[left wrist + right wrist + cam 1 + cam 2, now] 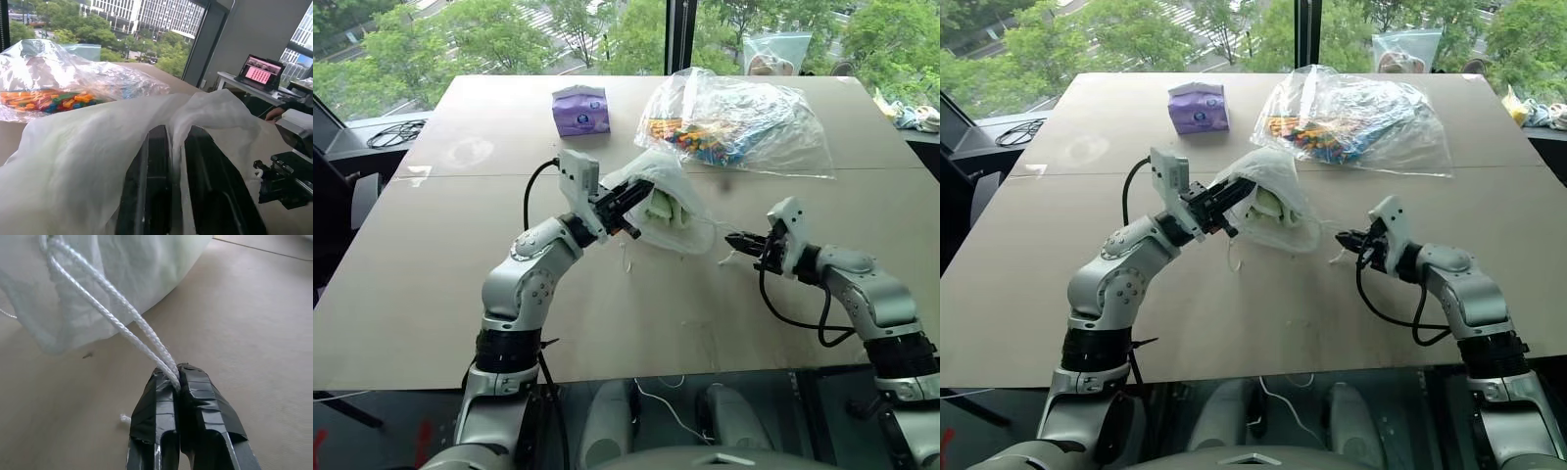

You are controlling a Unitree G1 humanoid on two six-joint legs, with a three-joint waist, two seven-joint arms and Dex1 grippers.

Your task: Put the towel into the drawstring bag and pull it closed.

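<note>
The white drawstring bag point(674, 227) lies near the middle of the table point(431, 274), its upper edge lifted. Through its thin fabric and mouth I see the pale green towel point(664, 208) inside. My left gripper point(644, 188) reaches into the bag's rim from the left. In the left wrist view a fold of the bag's fabric point(98, 147) runs between its two black fingers point(151, 186), which are pinched on it. My right gripper point(177, 377) is low over the table to the bag's right. It is shut on the doubled white cord point(112, 318), which runs back to the bag.
A purple tissue pack point(579, 110) stands behind the bag on the left. A large clear plastic bag point(744, 122) of colourful items lies behind on the right. Another clear bag point(776, 54) sits at the far edge. Loose cord point(661, 397) lies below, beyond the table's near edge.
</note>
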